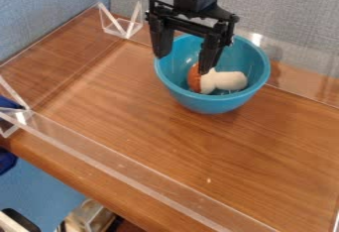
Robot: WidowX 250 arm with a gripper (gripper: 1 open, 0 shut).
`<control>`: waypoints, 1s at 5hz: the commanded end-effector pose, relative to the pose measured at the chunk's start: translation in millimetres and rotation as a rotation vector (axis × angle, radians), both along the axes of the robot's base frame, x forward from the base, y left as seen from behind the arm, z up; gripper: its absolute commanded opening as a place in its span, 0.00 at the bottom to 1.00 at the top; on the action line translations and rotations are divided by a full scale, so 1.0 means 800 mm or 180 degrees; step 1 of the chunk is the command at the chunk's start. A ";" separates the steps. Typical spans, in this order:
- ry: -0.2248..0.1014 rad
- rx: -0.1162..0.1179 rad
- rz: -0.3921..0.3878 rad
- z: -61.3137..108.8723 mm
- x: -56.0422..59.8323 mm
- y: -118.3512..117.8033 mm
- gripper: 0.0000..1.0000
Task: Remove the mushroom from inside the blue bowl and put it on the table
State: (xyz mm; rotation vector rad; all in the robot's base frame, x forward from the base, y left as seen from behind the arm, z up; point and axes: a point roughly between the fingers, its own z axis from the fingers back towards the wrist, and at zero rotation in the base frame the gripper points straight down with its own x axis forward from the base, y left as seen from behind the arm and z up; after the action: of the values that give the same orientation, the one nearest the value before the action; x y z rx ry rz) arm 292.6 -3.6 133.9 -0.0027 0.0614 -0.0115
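Here's the pincer (189, 46), black, pointing straight down over the blue bowl (213, 96), its two fingers spread wide apart. The near finger (209, 56) dips past the rim into the bowl; the other hangs at the bowl's back-left edge. Inside lies the mushroom (220, 79) on its side, orange-brown cap toward the finger, cream stem pointing right. Whether that finger touches the cap, hard to tell. The bowl sits on the wood-grain desk (119, 102), toward the far side, clear rim all round.

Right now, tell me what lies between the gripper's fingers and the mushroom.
Nothing: in the camera view the open gripper hangs over the blue bowl, one finger reaching the mushroom.
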 end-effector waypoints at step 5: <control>0.0090 0.0044 0.0434 -0.055 0.075 0.001 1.00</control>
State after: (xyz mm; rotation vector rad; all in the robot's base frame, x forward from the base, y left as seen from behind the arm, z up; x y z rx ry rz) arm 344.0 -7.9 68.7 0.0097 0.1624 0.1127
